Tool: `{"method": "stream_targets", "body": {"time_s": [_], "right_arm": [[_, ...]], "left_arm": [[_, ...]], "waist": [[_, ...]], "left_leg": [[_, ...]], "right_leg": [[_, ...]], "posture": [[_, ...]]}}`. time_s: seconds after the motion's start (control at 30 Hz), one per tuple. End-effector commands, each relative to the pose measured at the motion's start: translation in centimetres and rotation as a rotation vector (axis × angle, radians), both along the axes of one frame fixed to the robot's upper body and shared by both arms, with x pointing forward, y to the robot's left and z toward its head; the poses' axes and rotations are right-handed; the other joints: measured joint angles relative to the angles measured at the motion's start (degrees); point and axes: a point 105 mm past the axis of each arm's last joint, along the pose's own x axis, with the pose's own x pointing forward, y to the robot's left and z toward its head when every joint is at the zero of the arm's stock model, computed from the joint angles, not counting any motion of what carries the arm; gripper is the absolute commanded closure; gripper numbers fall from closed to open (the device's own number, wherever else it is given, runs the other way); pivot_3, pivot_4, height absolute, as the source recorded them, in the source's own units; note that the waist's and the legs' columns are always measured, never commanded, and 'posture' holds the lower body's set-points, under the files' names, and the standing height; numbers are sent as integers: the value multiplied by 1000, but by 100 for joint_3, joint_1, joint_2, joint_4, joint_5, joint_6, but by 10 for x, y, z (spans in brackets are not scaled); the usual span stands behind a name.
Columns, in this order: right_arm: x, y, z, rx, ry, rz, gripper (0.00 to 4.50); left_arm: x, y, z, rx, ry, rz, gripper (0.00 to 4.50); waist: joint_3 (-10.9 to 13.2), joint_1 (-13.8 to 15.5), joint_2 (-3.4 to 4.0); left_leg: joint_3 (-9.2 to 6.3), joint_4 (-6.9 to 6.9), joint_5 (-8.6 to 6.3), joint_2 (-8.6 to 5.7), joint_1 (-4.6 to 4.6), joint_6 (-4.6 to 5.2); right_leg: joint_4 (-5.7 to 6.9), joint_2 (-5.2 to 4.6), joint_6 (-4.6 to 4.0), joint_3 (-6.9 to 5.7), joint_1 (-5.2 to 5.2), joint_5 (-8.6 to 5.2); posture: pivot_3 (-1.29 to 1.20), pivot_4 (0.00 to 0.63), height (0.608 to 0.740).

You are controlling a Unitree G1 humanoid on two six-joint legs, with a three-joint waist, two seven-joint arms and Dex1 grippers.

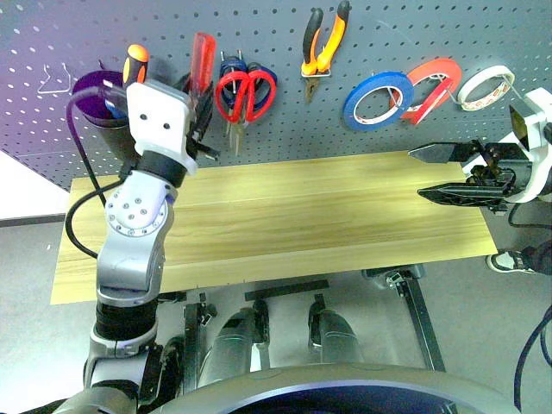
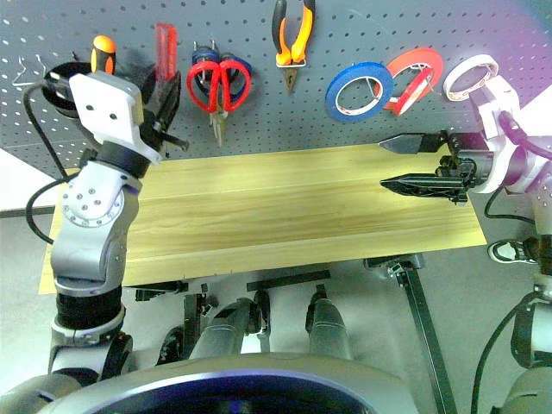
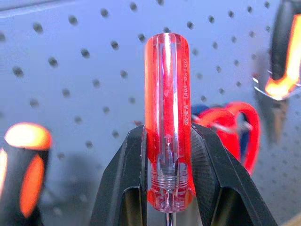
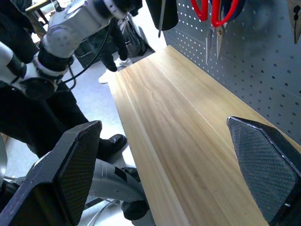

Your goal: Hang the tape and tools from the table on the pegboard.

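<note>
Light wood planks of the table (image 1: 328, 216) run bare across the foreground, with the dark grey pegboard (image 1: 405, 34) standing behind the far edge.

Left arm rises from the near left, forearm upright, wrist tipped up toward the board. Left gripper (image 3: 164, 155): jaws pinching the red-handled screwdriver (image 3: 167, 113) near the shaft end of its clear red handle, handle pointing up, held close in front of the board.

Right arm comes in from the right side, held level over the table's right end. Right gripper (image 1: 440, 172): jaws spread wide, nothing between them, pointing left along the table.

On the pegboard, left to right: orange-and-black screwdriver (image 1: 135, 62), red-handled scissors (image 1: 244, 95) hung over blue-handled scissors (image 1: 231, 65), pliers (image 1: 323, 43), blue roll (image 1: 377, 99), bright red tape (image 1: 429, 86), white roll (image 1: 485, 86).
</note>
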Motion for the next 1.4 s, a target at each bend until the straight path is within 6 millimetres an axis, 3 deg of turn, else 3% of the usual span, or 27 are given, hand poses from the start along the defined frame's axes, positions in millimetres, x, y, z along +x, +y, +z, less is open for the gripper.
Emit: {"method": "stream_targets", "body": {"time_s": [0.03, 0.5, 0.83, 1.0, 1.4], "right_arm": [[-8, -5, 22, 66, -58, 26, 0], [-15, -4, 34, 153, -86, 91, 0], [-19, -3, 47, 254, -108, 153, 0], [-18, -2, 44, 262, -110, 156, 0], [-17, 0, 45, 265, -114, 164, 0]], "left_arm": [[-11, 5, 32, -4, -126, 4, 3601], [-20, 14, 75, -21, -223, 33, 3601], [-23, 19, 84, 12, -245, 33, 3601], [-22, 21, 95, 31, -276, 39, 3601], [-23, 23, 105, 81, -305, 32, 3601]], "waist": [[0, 3, 0], [-11, 16, -1], [-66, 40, 0], [-168, 113, -3], [-294, 154, 1]], "left_leg": [[0, 1, 0, 0, 0, 0], [1, 7, 2, -1, 0, -3], [4, 8, 5, -2, 1, -7], [6, 8, 5, -2, 1, -8], [9, 10, 10, -2, 2, -16]], "right_leg": [[1, 0, 0, -1, 0, 0], [3, 2, 3, -3, 5, 4], [4, 7, 3, -4, 5, 6], [3, 10, 3, -4, 5, 7], [4, 12, 2, -4, 5, 14]], "posture": [[-152, 286, 723], [-118, 253, 723], [-90, 209, 723], [-86, 186, 723], [-87, 189, 723]]}}
